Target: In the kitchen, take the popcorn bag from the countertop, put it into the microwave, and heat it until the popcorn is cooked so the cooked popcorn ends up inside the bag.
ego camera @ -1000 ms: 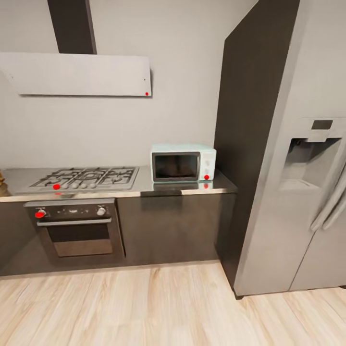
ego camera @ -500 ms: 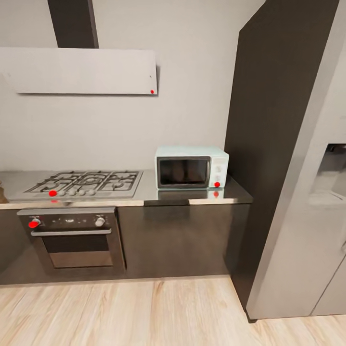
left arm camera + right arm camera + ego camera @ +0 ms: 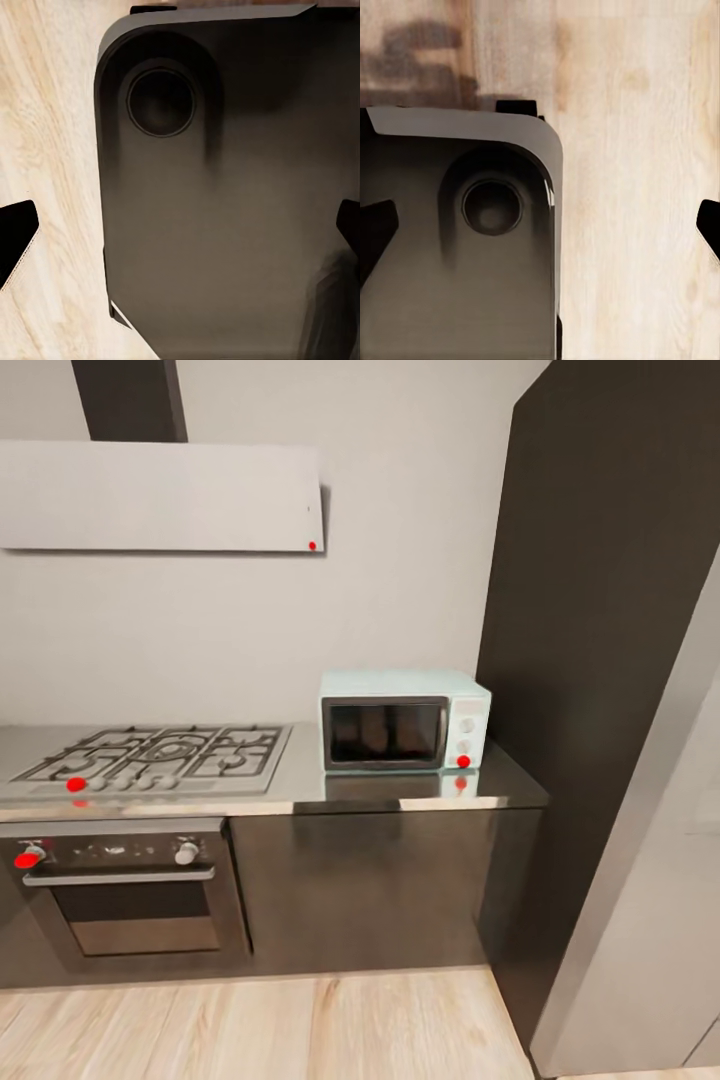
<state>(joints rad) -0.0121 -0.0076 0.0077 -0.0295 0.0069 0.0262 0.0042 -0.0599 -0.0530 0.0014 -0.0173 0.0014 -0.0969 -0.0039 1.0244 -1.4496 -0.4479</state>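
Microwave (image 3: 404,720) sits on countertop (image 3: 300,785), door closed, beside gas hob (image 3: 150,755). Left gripper (image 3: 180,232) and right gripper (image 3: 540,229) both spread wide, empty, above floor (image 3: 630,187).

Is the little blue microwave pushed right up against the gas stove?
Apart. In the head view, a strip of bare grey countertop shows between the microwave and the right edge of the gas stove.

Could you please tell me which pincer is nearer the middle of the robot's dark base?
Left. The left pincer hangs well over the dark base; the right pincer straddles its edge, half over the wood floor.
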